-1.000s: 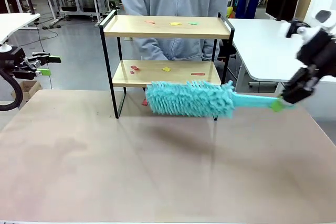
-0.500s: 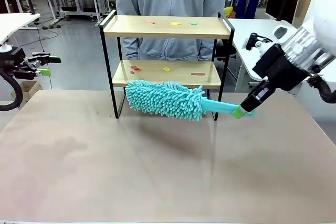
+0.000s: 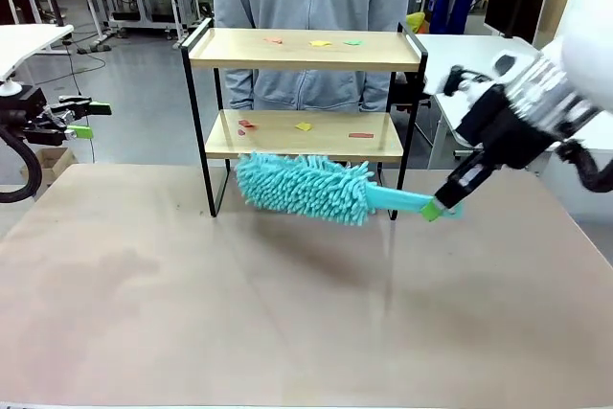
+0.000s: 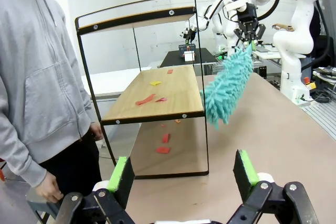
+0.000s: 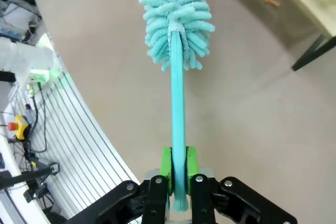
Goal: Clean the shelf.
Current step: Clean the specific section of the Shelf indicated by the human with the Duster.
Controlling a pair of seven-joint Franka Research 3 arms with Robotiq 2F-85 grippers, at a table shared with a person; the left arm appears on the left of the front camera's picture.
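Shelf (image 3: 239, 48) standing at the table's (image 3: 287, 323) far edge, scraps (image 3: 303, 125) lying on both boards.
Right gripper (image 3: 442, 206) is pinching the teal duster (image 3: 306, 187) by its handle, head hovering before the lower board's front edge; left gripper (image 3: 84, 116) is hanging spread, well apart.

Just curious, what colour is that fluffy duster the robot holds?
Turquoise, head and handle alike; the duster shows best in the front view.

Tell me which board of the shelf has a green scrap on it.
The upper board: a green scrap lies near its right end. The lower board holds only red and yellow scraps.
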